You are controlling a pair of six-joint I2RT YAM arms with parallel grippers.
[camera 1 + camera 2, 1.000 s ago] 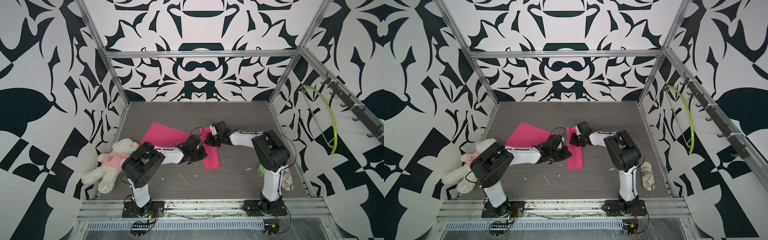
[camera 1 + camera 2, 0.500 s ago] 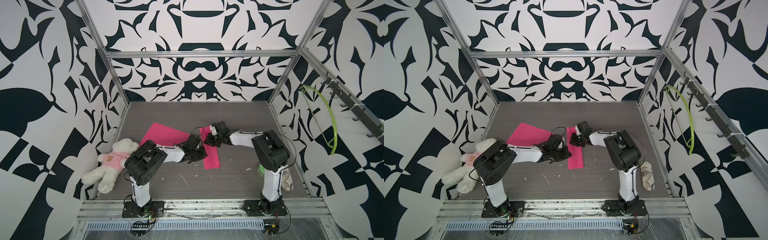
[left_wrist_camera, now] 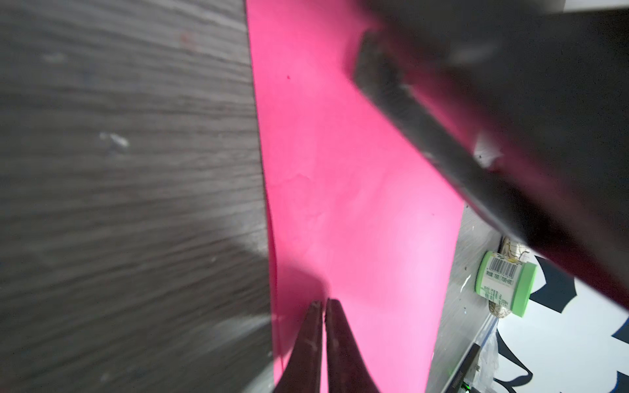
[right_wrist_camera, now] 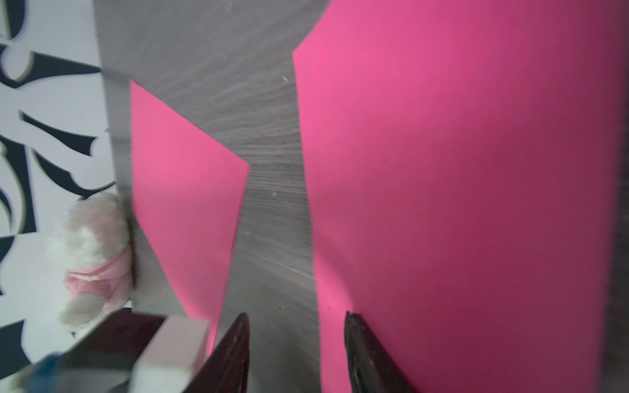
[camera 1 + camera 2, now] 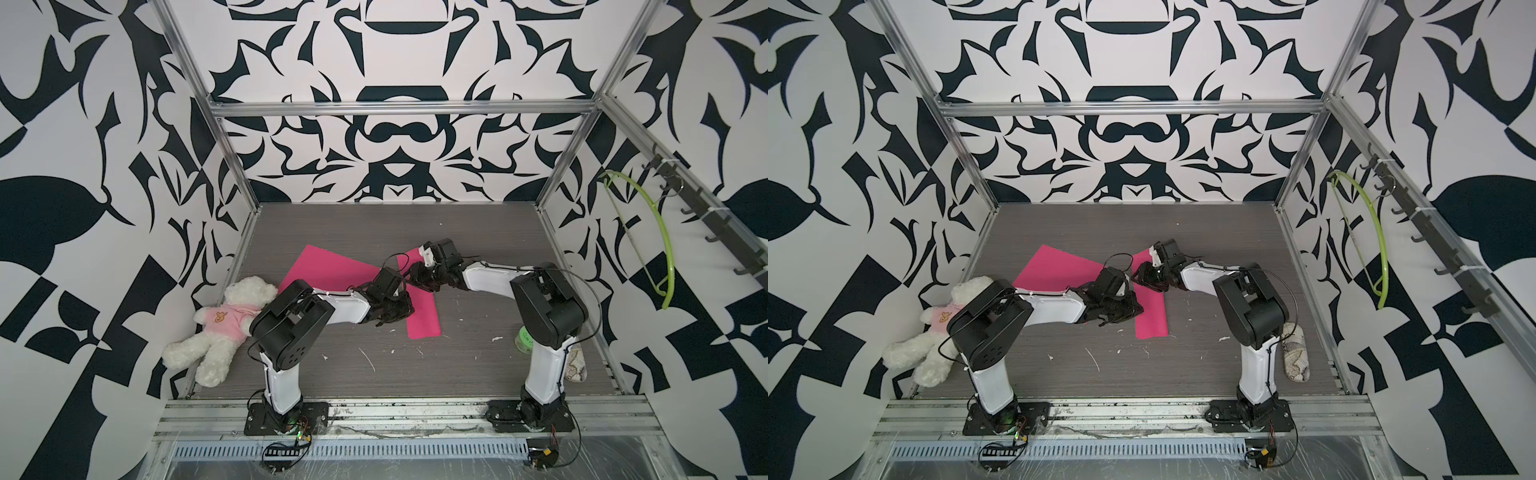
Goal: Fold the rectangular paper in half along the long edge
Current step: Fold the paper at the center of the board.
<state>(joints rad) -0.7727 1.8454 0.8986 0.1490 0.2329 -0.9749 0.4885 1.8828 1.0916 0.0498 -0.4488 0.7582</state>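
A narrow folded pink paper [image 5: 424,320] [image 5: 1150,322] lies on the grey table in both top views. My left gripper [image 5: 392,313] [image 3: 325,303] is shut, its tips resting on the paper close to one long edge. My right gripper [image 5: 417,276] [image 4: 296,318] is open at the strip's far end. It straddles the paper's [image 4: 459,190] long edge, with one fingertip [image 4: 350,318] over the pink and the other over bare table. Nothing is between its fingers.
A second flat pink sheet [image 5: 328,270] [image 4: 183,190] lies to the left, partly under my left arm. A white teddy bear [image 5: 224,328] lies by the left wall. A green-capped jar [image 3: 503,282] and a patterned slipper [image 5: 1296,357] sit near the right arm's base. A green hanger [image 5: 660,249] hangs on the right wall.
My right gripper has gone from shut to open over the paper's far end. The left gripper stays shut on the paper, and that arm's elbow has shifted slightly.
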